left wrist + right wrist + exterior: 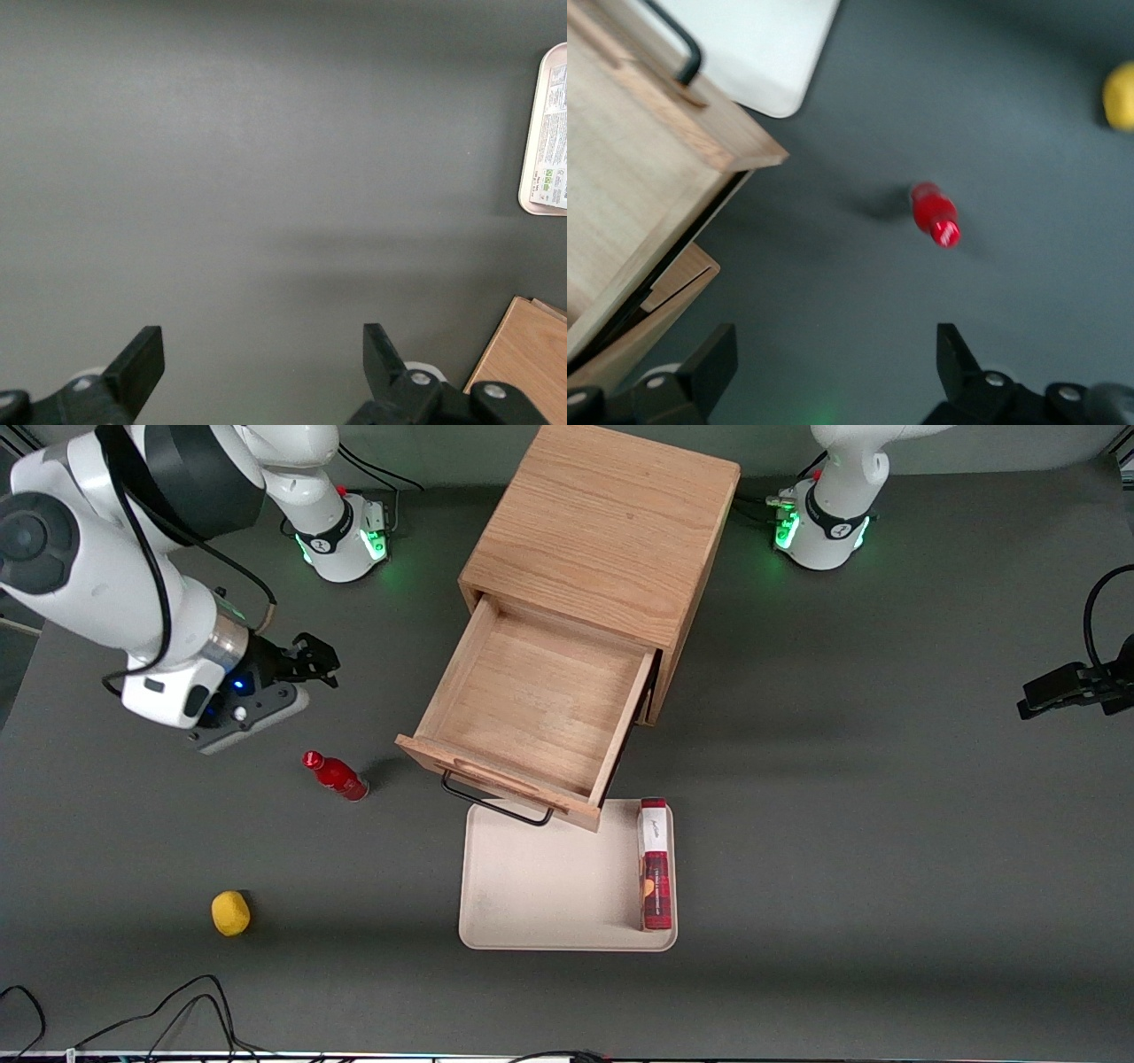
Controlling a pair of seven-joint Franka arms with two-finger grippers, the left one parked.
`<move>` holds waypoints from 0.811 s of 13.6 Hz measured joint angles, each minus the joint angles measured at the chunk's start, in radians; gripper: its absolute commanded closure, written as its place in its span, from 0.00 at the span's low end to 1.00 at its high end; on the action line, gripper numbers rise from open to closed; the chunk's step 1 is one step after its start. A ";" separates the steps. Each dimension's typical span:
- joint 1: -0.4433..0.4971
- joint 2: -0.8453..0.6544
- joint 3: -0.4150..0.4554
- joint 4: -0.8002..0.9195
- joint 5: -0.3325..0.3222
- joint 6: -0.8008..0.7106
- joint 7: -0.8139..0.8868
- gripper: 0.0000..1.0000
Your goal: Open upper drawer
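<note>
Oak upper drawer stands fully extended; the gripper, fingers apart and holding nothing, hangs clear beside it, risking toppling the red bottle if lowered carelessly.

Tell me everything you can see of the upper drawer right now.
The upper drawer is a shallow, wide box of light oak-looking wood, pulled far out of the cabinet and empty inside. A thin black wire handle runs along its front panel, which overhangs the edge of the beige tray. Nothing is holding it: the gripper hangs apart, toward the working arm's end of the table, fingers open, above the red bottle.
</note>
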 measured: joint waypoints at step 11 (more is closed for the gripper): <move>-0.135 -0.037 -0.023 -0.001 0.018 -0.093 0.087 0.00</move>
